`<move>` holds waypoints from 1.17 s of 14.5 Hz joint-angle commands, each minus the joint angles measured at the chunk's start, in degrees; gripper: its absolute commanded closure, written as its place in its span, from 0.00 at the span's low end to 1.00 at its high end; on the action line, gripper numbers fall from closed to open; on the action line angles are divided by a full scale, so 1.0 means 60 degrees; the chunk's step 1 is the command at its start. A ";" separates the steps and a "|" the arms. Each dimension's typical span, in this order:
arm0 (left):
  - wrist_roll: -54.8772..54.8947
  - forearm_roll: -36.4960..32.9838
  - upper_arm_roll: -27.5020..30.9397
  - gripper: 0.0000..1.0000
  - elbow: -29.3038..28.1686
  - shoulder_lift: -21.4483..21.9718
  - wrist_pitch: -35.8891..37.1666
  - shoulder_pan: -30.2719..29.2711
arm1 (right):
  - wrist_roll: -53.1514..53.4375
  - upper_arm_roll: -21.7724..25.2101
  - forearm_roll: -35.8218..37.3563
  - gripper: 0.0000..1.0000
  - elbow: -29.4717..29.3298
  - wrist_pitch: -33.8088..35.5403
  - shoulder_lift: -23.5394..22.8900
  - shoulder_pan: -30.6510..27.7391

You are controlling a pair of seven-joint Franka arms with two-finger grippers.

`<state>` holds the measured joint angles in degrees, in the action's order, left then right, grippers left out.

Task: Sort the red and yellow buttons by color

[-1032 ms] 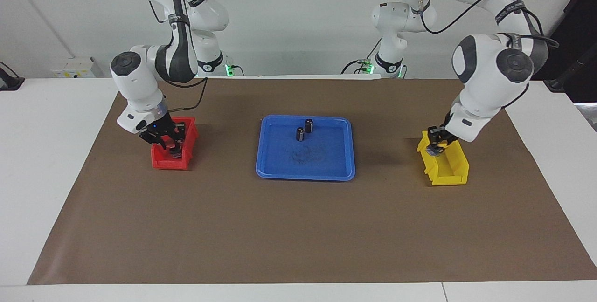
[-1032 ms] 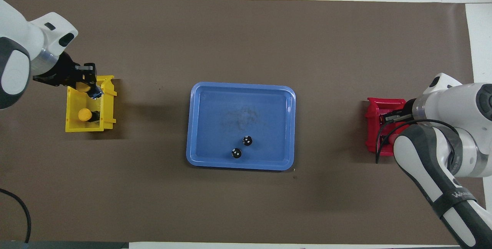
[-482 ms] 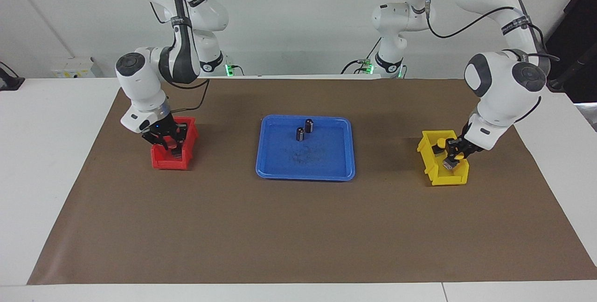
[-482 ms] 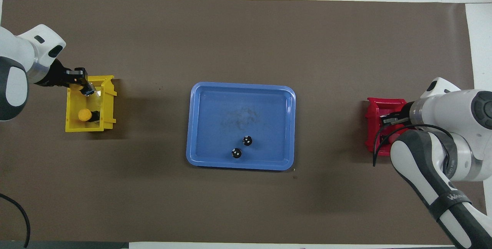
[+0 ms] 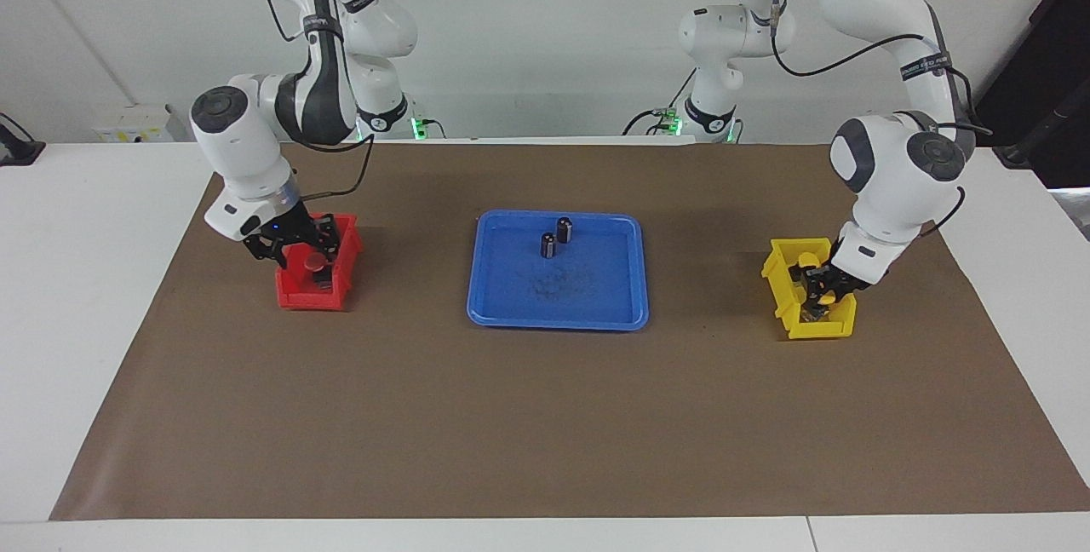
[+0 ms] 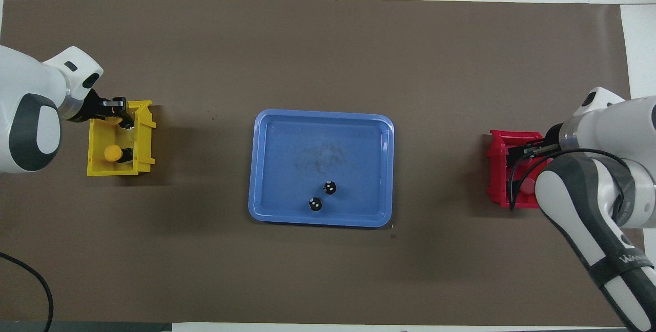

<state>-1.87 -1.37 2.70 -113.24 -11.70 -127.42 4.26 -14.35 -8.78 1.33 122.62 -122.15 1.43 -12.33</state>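
Right gripper (image 5: 300,252) backed off red button (image 5: 316,262) in red bin (image 5: 300,296).

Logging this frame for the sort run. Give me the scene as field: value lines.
tray: blue plastic tray at mid-table, holding two dark capless cylinders
red bin: small red plastic bin, red-capped button inside
yellow bin: small yellow plastic bin, yellow-capped button inside
left gripper: down in the yellow bin, shut on a second yellow button
right gripper: at the red bin by the red button
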 commanded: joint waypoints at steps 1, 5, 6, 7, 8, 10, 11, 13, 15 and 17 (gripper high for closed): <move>0.0209 -0.0196 -0.0070 0.99 -0.0418 0.0001 -0.0631 -0.0124 | 0.0221 -0.0089 -0.0104 0.00 -0.2292 0.2214 -0.0150 0.0063; 0.0210 -0.0182 -0.0070 0.72 -0.0537 0.0001 -0.0839 -0.0139 | 0.1600 -0.0089 -0.0104 0.00 -0.4640 0.4797 -0.0092 0.0166; 0.0224 -0.0196 -0.0070 0.68 -0.0551 -0.0013 -0.0853 -0.0241 | 0.1601 -0.0089 -0.0118 0.00 -0.5095 0.5179 -0.0107 0.0166; 0.0224 -0.0196 -0.0084 0.63 -0.0566 -0.0028 -0.0882 -0.0242 | 0.1601 -0.0075 -0.0119 0.00 -0.5389 0.5328 -0.0122 0.0137; 0.0224 -0.0196 -0.0070 0.56 -0.0551 -0.0042 -0.0839 -0.0256 | 0.1601 -0.0060 -0.0133 0.00 -0.5552 0.5431 -0.0122 0.0064; 0.0210 -0.0196 -0.0070 0.38 -0.0478 -0.0042 -0.0766 -0.0242 | 0.1586 0.0013 -0.0119 0.00 -0.5699 0.5811 -0.0092 0.0005; 0.0210 -0.0182 -0.0070 0.26 -0.0434 -0.0057 -0.0722 -0.0242 | 0.1586 0.0028 -0.0090 0.00 -0.5700 0.5987 -0.0078 -0.0097; 0.0195 -0.0196 -0.0070 0.18 -0.0419 -0.0057 -0.0722 -0.0242 | 0.1586 0.0013 -0.0075 0.00 -0.5555 0.6033 -0.0020 -0.0200; 0.0195 -0.0196 -0.0070 0.17 -0.0274 -0.0042 -0.0547 -0.0227 | 0.1601 0.0405 -0.0075 0.00 -0.5335 0.6047 0.0112 0.0162; 0.0210 -0.0196 -0.0070 0.17 -0.0069 -0.0042 -0.0239 -0.0227 | 0.1601 0.1269 -0.0074 0.00 -0.5305 0.6018 0.0200 0.0998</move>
<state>-1.07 -1.37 2.70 -114.53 -12.39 -130.52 3.48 -5.38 -4.94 1.26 90.19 -86.49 1.75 -9.85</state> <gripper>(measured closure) 0.163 0.000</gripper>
